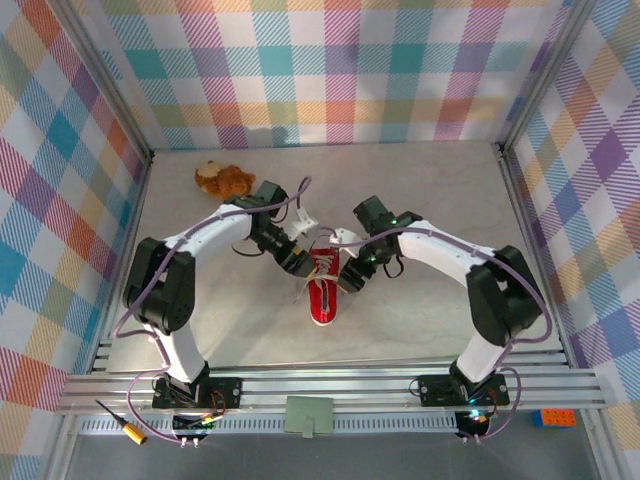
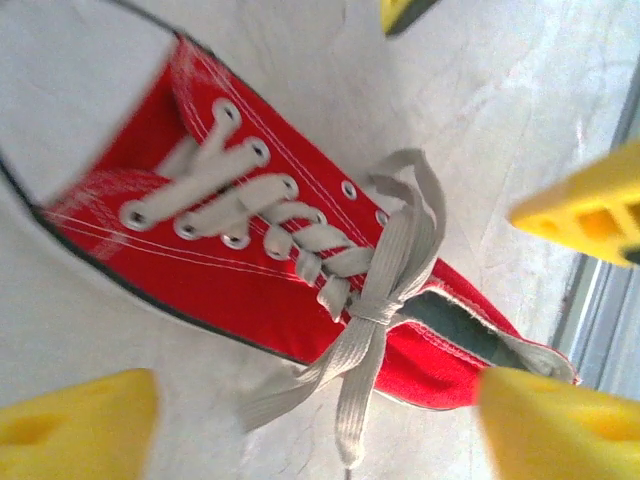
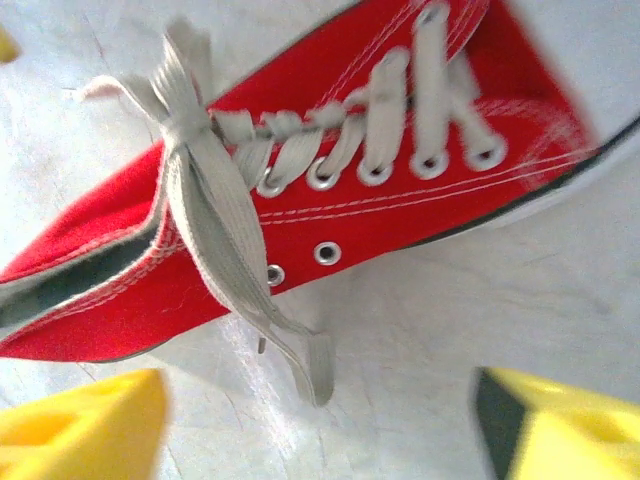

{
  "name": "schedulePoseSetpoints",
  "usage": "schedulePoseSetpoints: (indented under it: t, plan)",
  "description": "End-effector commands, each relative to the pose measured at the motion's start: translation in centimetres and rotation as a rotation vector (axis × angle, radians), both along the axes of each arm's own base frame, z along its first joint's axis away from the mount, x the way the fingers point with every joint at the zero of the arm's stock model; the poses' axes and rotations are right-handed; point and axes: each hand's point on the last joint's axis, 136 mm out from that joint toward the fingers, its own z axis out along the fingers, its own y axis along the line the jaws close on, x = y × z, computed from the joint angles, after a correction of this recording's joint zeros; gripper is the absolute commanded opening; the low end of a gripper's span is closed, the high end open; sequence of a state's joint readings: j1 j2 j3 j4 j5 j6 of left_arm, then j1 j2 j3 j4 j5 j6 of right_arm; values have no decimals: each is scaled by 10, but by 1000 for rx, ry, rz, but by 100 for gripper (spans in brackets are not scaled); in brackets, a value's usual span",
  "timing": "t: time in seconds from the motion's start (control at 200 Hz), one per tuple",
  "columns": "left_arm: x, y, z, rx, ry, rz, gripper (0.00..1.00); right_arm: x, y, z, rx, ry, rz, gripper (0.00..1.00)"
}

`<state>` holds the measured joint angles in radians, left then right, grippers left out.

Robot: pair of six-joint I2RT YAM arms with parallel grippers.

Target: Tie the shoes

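Observation:
The red sneaker [image 1: 323, 300] lies on the table between my two arms, white toe cap toward the back wall. Its white laces [image 2: 375, 300] are crossed in a knot at the top eyelets. Two flat ends trail over the shoe's side onto the table. My left gripper [image 1: 298, 264] hovers at the shoe's left side, open, and its yellow fingers [image 2: 75, 425] stand wide apart with nothing between them. My right gripper [image 1: 351, 275] is open at the shoe's right side. A lace loop [image 3: 305, 355] hangs off the shoe's side ahead of its fingers [image 3: 565, 425].
A brown plush toy [image 1: 222, 179] lies at the back left of the table. Checked cloth walls close in the back and both sides. A metal rail [image 1: 330, 385] runs along the near edge.

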<state>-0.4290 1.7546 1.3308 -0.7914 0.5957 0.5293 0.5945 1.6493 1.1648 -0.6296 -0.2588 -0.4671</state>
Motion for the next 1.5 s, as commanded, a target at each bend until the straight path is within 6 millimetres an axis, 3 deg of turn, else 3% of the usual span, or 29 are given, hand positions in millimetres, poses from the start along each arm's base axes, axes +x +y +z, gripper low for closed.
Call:
schedulePoseSetpoints:
  t: [0.0, 0.18, 0.3, 0.465, 0.575, 0.68, 0.885, 1.08, 1.23, 1.495]
  plan:
    - [16, 20, 57, 21, -155, 72, 100, 19, -19, 50, 32, -96, -97, 99]
    - [33, 56, 103, 111, -415, 211, 100, 28, -51, 84, 85, -255, -222, 99]
    - [30, 79, 127, 142, -587, 291, 100, 30, -71, 107, 102, -419, -302, 99]
    - [28, 117, 146, 130, -800, 536, 100, 33, -113, 114, 91, -605, -520, 99]
    - [24, 129, 139, 87, -857, 645, 100, 32, -136, 106, 182, -652, -690, 99]
    - [24, 147, 129, 79, -906, 773, 100, 30, -159, 85, 161, -706, -799, 99]
    - [26, 202, 101, 213, -920, 1087, 100, 22, -197, 64, 142, -776, -936, 99]
    - [36, 192, 68, 146, -865, 1051, 100, 20, -210, 55, 299, -818, -1006, 99]
    - [39, 206, 52, 104, -844, 1104, 100, 27, -225, 36, 275, -781, -1041, 99]
    - [33, 232, 26, -19, -878, 1187, 100, 49, -234, 30, 321, -767, -1049, 99]
